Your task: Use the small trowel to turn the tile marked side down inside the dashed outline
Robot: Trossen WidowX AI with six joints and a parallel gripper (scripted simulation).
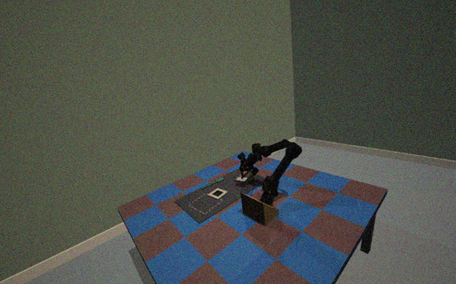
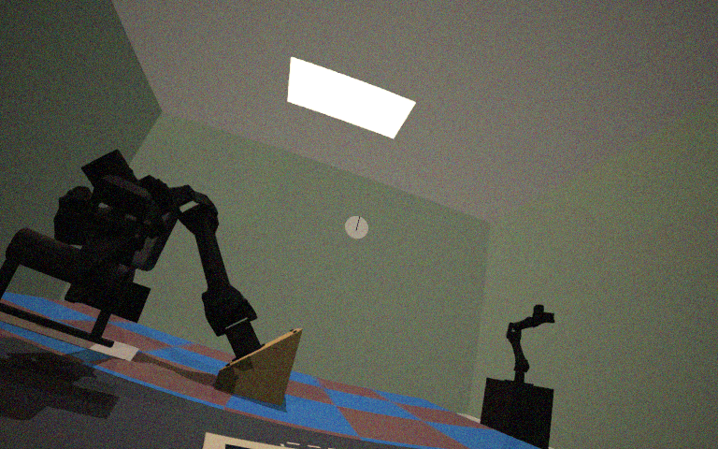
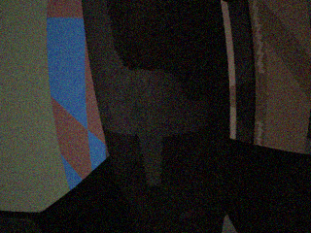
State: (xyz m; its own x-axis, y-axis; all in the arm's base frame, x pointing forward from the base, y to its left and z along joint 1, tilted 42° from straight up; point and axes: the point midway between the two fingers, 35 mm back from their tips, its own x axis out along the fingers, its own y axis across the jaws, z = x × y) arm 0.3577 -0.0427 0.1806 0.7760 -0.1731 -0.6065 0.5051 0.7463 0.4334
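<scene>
The tile (image 1: 217, 193), cream with a black square on its upper face, lies flat on the dark mat (image 1: 203, 218), beside the dashed outline (image 1: 194, 211). Only its edge (image 2: 214, 439) shows in the exterior view. My gripper (image 1: 243, 173) is shut on the trowel's dark handle, at the far right end of the mat. The trowel's pale flat blade (image 1: 241, 179) (image 2: 124, 351) hangs a little above the mat, roughly level, with nothing seen on it. The fingers and handle merge in dark shadow in the wrist view, so the grip itself is hard to make out.
A teal-green tool (image 1: 211, 184) lies along the mat's far edge. A tan upright panel (image 1: 255, 208) (image 2: 265, 370) stands near the arm's base. The checkered table (image 1: 244, 264) extends toward the top camera. A small black arm (image 2: 519, 346) stands on a black box in the background.
</scene>
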